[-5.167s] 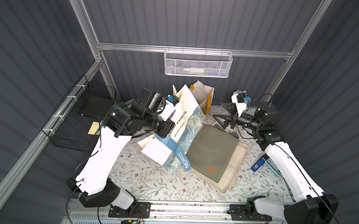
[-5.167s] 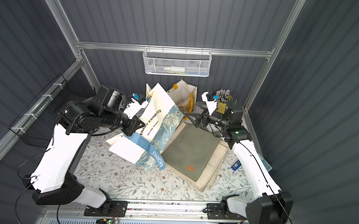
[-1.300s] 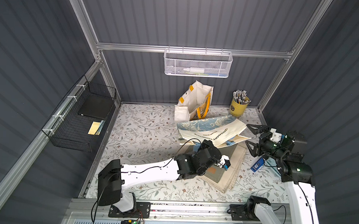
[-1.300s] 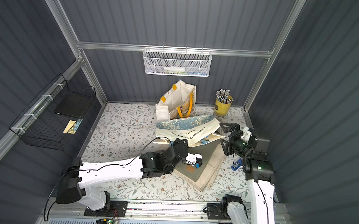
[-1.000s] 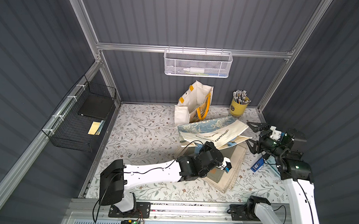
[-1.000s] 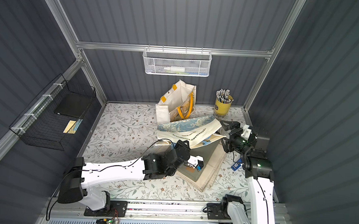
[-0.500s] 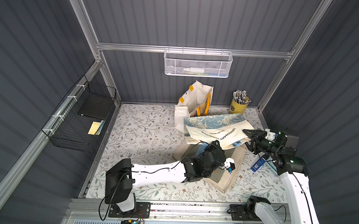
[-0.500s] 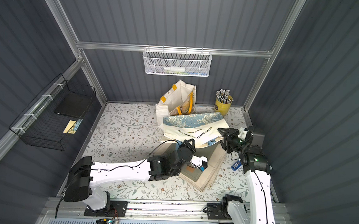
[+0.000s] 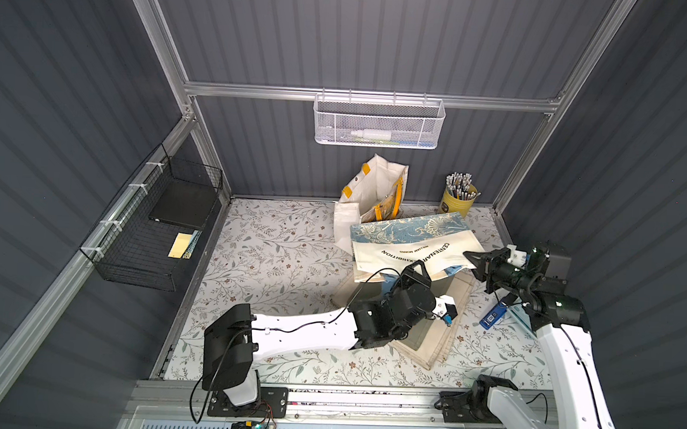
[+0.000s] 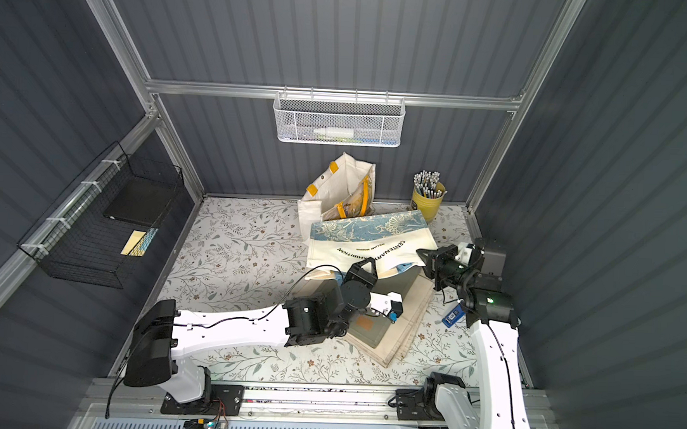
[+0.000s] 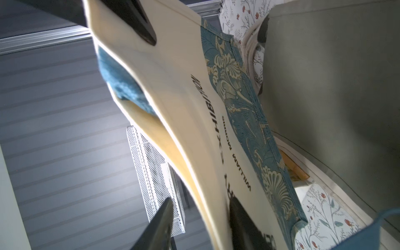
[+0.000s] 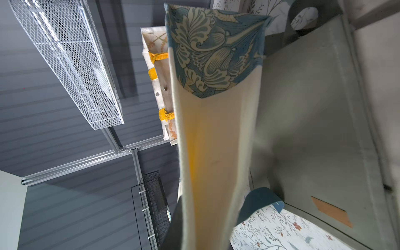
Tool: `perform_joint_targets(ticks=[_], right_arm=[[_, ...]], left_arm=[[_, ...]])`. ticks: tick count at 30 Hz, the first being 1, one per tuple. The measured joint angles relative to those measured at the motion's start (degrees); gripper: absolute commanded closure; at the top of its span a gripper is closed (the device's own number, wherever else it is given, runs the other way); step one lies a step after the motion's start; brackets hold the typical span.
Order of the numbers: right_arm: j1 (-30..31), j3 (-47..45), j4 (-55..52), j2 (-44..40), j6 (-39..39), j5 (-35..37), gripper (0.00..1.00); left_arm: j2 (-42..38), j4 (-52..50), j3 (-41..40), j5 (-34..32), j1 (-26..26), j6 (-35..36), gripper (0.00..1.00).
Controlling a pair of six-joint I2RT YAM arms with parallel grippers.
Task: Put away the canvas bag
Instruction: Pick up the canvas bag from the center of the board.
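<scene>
The canvas bag (image 9: 409,243), cream with a blue floral band and black lettering, hangs nearly flat above a stack of folded bags, in both top views (image 10: 368,241). My right gripper (image 9: 469,257) is shut on its right edge; in the right wrist view the cream cloth (image 12: 214,151) runs pinched between the jaws of that gripper (image 12: 205,233). My left gripper (image 9: 416,267) sits under the bag's near edge. In the left wrist view the left gripper (image 11: 201,225) stands open, the cloth edge (image 11: 190,108) passing between its fingers (image 11: 160,225).
The stack has a green-grey bag (image 10: 372,330) on cream ones (image 10: 408,328). A white bag with yellow handles (image 9: 375,193) and a yellow pen cup (image 9: 457,199) stand at the back. A white mesh basket (image 9: 379,122) hangs on the back wall, a black wire basket (image 9: 159,230) on the left wall. A small blue item (image 9: 492,317) lies at right.
The right gripper moved in and shut on the bag's right edge. The left gripper, shut on the bag before, has opened. The bag now lies flatter and lower.
</scene>
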Motion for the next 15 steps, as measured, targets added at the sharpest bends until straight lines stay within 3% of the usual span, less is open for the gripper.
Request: perform_joint_targets(ticks=[4, 9, 15], right_arm=[[0.0, 1.1, 1.1, 0.3, 1.0, -0.3, 1.0], [0.0, 1.1, 3.0, 0.0, 3.5, 0.1, 1.0], [0.1, 1.5, 4.6, -0.1, 6.9, 1.3, 1.0]], left_arm=[[-0.1, -3.6, 4.2, -2.8, -0.1, -11.5, 0.39], [-2.4, -9.2, 5.2, -2.5, -0.2, -23.7, 0.25], [-4.5, -22.3, 8.0, -1.4, -0.2, -40.0, 0.19]])
